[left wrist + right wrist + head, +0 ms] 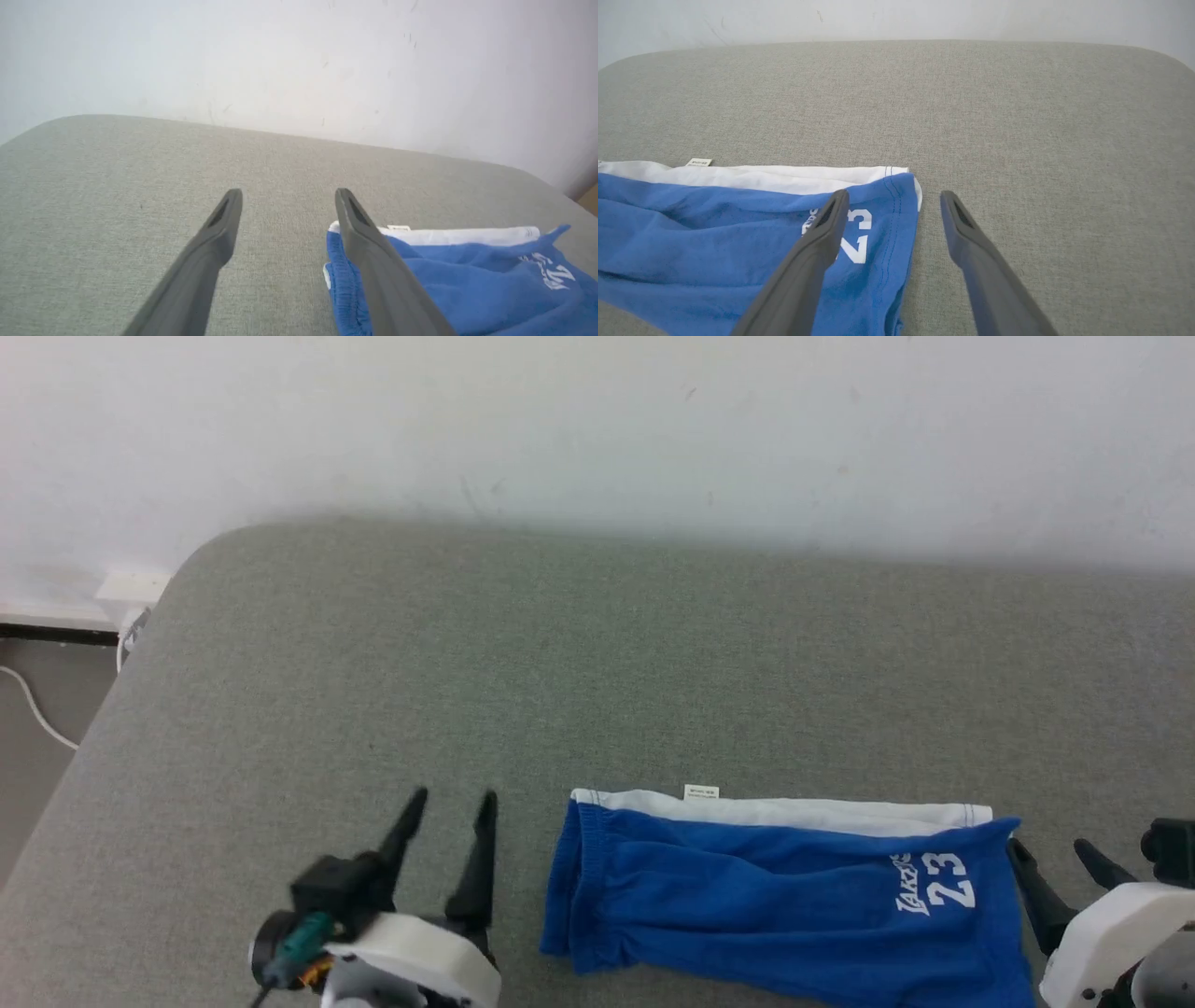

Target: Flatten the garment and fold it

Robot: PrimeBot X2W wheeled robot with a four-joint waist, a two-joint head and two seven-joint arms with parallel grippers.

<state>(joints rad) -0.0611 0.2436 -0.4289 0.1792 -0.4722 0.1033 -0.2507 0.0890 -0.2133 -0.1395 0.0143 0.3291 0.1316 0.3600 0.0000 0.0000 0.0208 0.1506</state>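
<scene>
- The shorts [784, 896] are laid on the desk [560, 644], near its front edge, right of centre, apparently halved lengthways.
- The left gripper [453, 798] and right gripper [1047, 847] are held spread and empty, flanking the shorts.
- Judged step: smoothing before a crosswise fold; one end must be pinched next.

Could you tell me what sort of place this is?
Probably an indoor lab or test room: a grey fabric-covered table against a scuffed white wall, with a white cable on the floor beside it.
</scene>
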